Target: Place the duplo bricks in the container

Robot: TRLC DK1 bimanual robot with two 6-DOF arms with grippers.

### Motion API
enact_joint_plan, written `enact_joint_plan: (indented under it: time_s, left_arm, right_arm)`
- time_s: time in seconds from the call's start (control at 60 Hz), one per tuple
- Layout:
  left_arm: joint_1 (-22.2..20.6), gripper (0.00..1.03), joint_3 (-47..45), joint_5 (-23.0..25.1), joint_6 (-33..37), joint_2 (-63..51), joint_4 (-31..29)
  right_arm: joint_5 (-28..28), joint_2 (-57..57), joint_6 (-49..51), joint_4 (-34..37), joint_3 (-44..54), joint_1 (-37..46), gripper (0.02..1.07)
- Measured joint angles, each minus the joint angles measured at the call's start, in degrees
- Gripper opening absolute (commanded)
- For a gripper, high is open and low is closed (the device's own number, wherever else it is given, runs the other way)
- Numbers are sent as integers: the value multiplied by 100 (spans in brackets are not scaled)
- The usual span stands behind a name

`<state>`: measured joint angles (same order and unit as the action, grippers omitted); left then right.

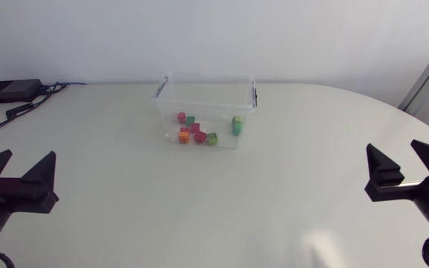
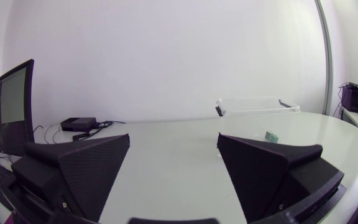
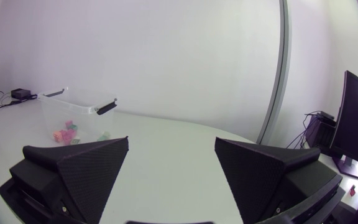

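A clear plastic container [image 1: 204, 88] stands at the back middle of the white table. Inside lie several duplo bricks [image 1: 192, 131] in pink, green, orange and red. One more green brick [image 1: 237, 125] sits by the right wall, apparently inside. My left gripper [image 1: 30, 158] is open and empty at the front left, far from the container. At the front right my right gripper [image 1: 393, 149] is open and empty too. The left wrist view has its gripper [image 2: 174, 140] facing the container [image 2: 257, 104] far ahead. Ahead of the gripper [image 3: 171, 143] in the right wrist view are the container [image 3: 73, 109] and bricks [image 3: 67, 130].
A black box [image 1: 10, 91] with cables lies at the table's back left corner; it also shows in the left wrist view as the black box [image 2: 78, 123]. The table's edge curves round at the right behind my right arm.
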<state>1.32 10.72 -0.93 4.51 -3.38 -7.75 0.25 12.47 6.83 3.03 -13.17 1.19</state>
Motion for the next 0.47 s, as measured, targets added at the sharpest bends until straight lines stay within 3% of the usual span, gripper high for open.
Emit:
enact_joint_plan:
  time_s: [0.467]
  left_arm:
    - [-81,99,-951,63,-323,299,684]
  right_arm:
    - [-20,-1193,-535,-203,1202,-76,102]
